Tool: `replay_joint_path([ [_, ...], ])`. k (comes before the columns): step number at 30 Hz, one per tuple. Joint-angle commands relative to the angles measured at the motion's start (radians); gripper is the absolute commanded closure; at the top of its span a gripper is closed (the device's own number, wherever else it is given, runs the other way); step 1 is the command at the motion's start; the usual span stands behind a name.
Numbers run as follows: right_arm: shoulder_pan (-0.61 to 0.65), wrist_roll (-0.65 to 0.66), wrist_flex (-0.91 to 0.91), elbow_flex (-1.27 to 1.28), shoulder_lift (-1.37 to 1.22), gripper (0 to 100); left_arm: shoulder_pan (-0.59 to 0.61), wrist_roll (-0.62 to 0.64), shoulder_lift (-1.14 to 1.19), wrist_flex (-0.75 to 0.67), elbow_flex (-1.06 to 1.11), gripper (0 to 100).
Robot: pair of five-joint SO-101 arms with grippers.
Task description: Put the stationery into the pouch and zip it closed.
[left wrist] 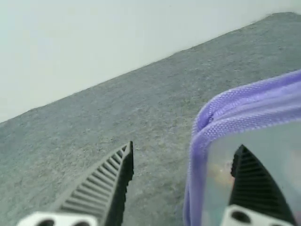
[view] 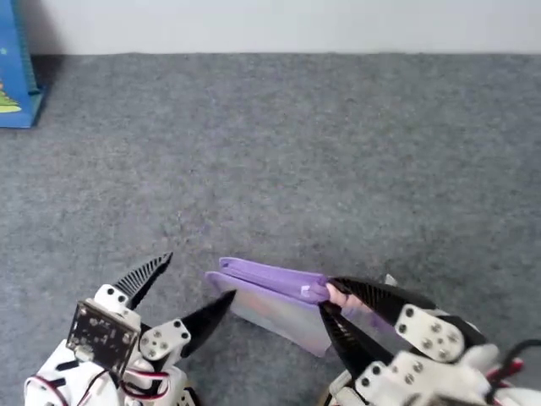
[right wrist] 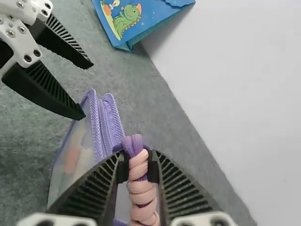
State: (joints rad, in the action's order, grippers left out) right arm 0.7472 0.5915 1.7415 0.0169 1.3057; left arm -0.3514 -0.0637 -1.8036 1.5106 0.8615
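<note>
Pouch (view: 270, 292) hangs above table (view: 296, 152), near front edge, between the grippers. Left gripper (view: 197, 276) sits just beside its left end. Right gripper (view: 327, 296) is at its right part, zip pull (right wrist: 137, 165) between the fingers. Box (view: 15, 76) stands back left, well apart.

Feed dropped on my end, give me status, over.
Right gripper shut on zip pull. Left gripper open at the opposite end of the pouch. Blue box far off, nothing blocking.

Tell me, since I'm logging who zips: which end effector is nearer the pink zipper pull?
Right. The right end effector is clamped on the pink zipper pull; the left end effector is open at the pouch's opposite end.
</note>
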Motion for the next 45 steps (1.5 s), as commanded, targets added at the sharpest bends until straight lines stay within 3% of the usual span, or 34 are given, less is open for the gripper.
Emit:
replay_joint_path([
  [1, 0.007, 0.002, 0.031, -0.005, 0.012, 99.1, -0.129, -0.008, 0.011, -0.028, -0.047, 68],
  [7, 0.128, -0.068, 0.042, 0.029, 0.035, 99.1, -0.313, -0.003, 0.011, -0.028, -0.045, 68],
  [15, 0.148, -0.074, 0.031, 0.137, 0.094, 99.1, -0.336, -0.003, 0.011, -0.021, -0.047, 69],
  [23, 0.143, -0.072, 0.015, 0.140, 0.101, 99.1, -0.339, -0.008, 0.011, -0.023, -0.047, 88],
  [28, 0.027, -0.017, -0.042, 0.144, 0.101, 99.1, -0.339, -0.018, 0.009, -0.023, -0.048, 99],
  [36, -0.136, -0.003, -0.136, 0.147, 0.097, 99.1, -0.338, -0.031, 0.009, -0.005, -0.050, 99],
  [45, -0.539, 0.037, -0.335, 0.373, 0.101, 99.1, -0.334, -0.031, 0.009, 0.038, -0.077, 99],
])
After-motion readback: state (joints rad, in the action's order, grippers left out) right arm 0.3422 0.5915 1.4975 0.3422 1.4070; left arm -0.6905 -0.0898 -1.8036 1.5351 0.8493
